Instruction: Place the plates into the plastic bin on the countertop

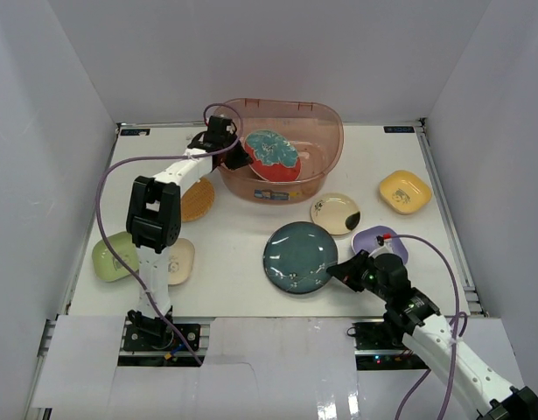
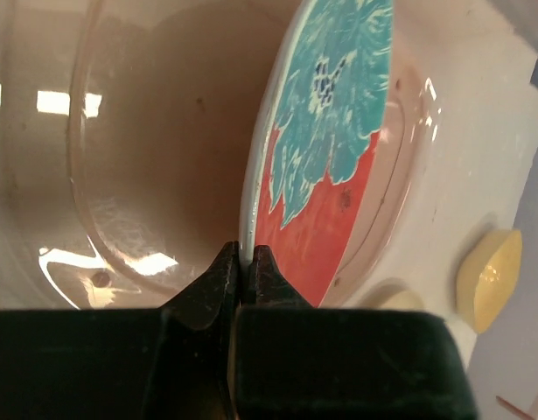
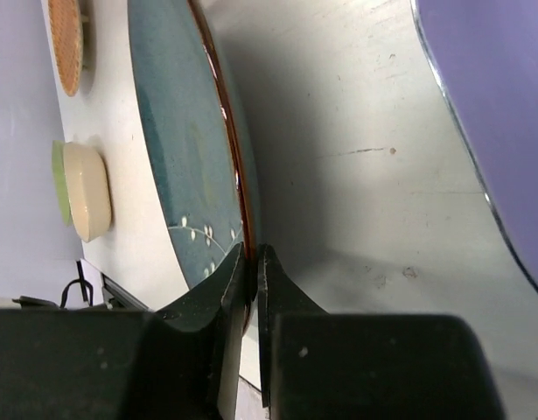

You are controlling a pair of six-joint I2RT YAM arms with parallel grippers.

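Grasps with the left gripper [image 2: 247, 258] the rim of the round red plate with a teal pattern [image 2: 330, 175], fingers clenched on it. Holds it tilted on edge inside the large translucent pinkish-brown plastic bin [image 1: 330, 114] at the far side of the flat white countertop [image 1: 242, 236]. Pinches tight with the right gripper [image 3: 254, 254] the rim of the round dark teal plate [image 1: 299, 256], in front of the bin and just beside the lavender plate [image 1: 378, 238]. Elsewhere on the countertop, outside the bin: orange woven-look plate [image 1: 199, 199], yellow plate [image 1: 404, 192].
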